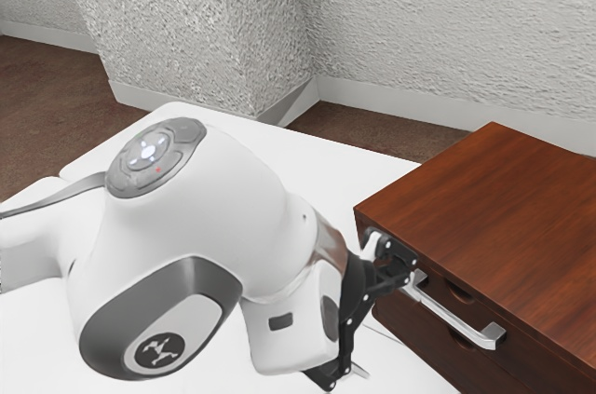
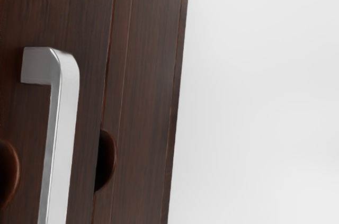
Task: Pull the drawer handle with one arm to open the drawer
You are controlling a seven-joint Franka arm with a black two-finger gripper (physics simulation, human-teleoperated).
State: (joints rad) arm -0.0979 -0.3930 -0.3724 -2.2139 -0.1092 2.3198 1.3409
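a plain home-like room: rough plaster walls (image 1: 447, 21) and white skirting (image 1: 419, 102) across the top, brown floor (image 1: 47, 105) at upper left.

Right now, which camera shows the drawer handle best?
The wrist view: the drawer handle is close and unobstructed, its bent end standing off the drawer front, though the bar runs out of frame. The exterior view shows its length, with the claw at one end.

Drawer (image 2: 143, 75): dk wood, smooth semi-gloss; handle (image 2: 59, 128): satin metal; wall (image 1: 419, 12): rough, matt.
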